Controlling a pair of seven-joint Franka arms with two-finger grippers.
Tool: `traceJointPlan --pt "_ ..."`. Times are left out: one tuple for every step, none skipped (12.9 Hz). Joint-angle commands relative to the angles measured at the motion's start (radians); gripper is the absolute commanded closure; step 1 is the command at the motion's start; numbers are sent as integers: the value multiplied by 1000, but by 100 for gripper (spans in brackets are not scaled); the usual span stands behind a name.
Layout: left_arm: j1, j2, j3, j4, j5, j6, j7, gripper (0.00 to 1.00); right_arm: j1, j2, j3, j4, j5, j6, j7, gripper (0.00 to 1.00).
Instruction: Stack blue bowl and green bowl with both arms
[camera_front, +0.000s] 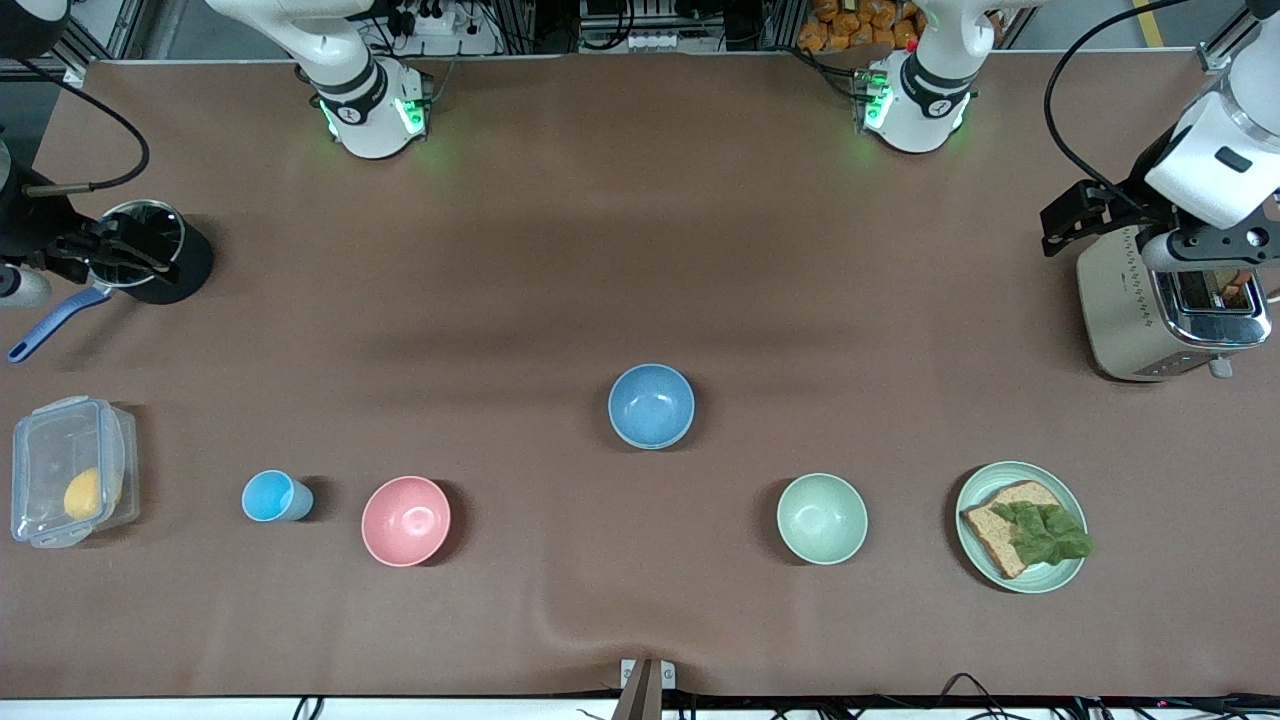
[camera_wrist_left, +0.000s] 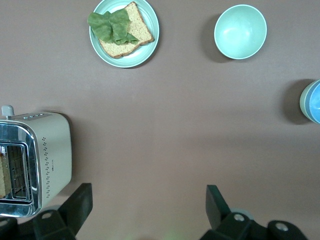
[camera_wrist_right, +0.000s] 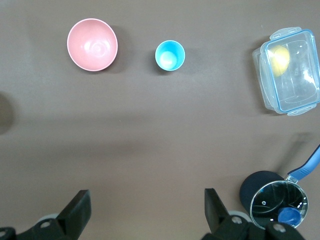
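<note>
Fingers spread wide on both grippers, neither holding anything. Front view: left gripper hangs over the toaster at the left arm's end of the table; right gripper hangs over the small saucepan at the right arm's end. Blue bowl sits mid-table, upright; green bowl is nearer the camera, toward the left arm's end, well apart from it. Count: three bowls (blue, green, pink bowl), one light-blue cup, one green plate with bread and lettuce, one lidded plastic container holding something yellow, one saucepan, one toaster. Left wrist view: left fingertips apart over bare table; green bowl, plate, toaster visible, blue bowl cut by the frame edge. Right wrist view: right fingertips apart; pink bowl, cup, container, saucepan. Risks, judged: right arm may take the nearer pink bowl for a target; thin-rim pinch could slip or tip a bowl; arms converging mid-table could collide.
</note>
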Motion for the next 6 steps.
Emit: traceJointPlan --pt "7 -8 8 6 -7 -12 30 0 21 -39 -17 -29 -9 -18 -17 0" --pt "7 -5 11 9 -9 -12 27 0 18 -42 -17 -27 -9 -23 -45 0" --pt "9 -3 11 29 -18 -12 25 0 15 -43 -19 -27 -9 -23 -65 0" --pt "7 1 11 48 -18 -12 24 0 9 -47 -19 -27 -9 -23 -68 0" --pt "7 1 11 49 -16 -12 24 0 9 -48 -19 -27 -9 -23 -68 0" --pt "7 1 11 49 -16 -12 24 0 10 -48 -19 -27 -9 -28 -67 0"
